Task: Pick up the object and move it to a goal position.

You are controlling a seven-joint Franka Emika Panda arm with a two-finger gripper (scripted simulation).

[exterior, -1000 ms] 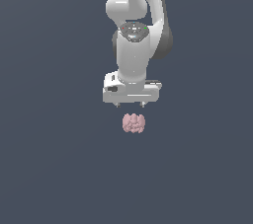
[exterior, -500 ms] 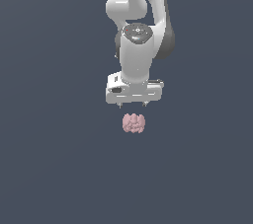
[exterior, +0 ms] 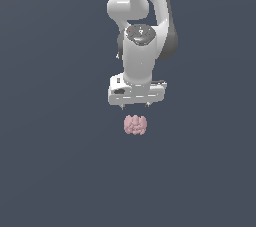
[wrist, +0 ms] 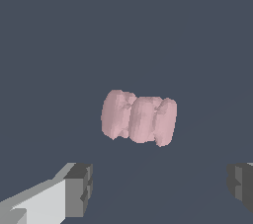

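Worktop (exterior: 55,171) comes first, a flat slate-grey surface filling both views, with nothing on it that I can see but the one thing I am after. Above it my white arm (exterior: 142,46) reaches down from the top of the exterior view, ending in my gripper (exterior: 136,105), which hangs directly over the object (exterior: 135,125) with a small gap between them, not touching it. The wrist view shows my two dark fingertips (wrist: 79,188) set wide apart, one on each side of the picture, so the gripper is spread and empty, and the span looks ample for the object to fit between. The object itself, a small pale pink cluster of rounded lobes, rests on the worktop, centred under my wrist. As I judge it, the task is at an early stage: I am lined up over the object, but the descent, the closing, the lift and the carry to the goal all remain. No goal marker shows in either view, so I cannot say where that is.
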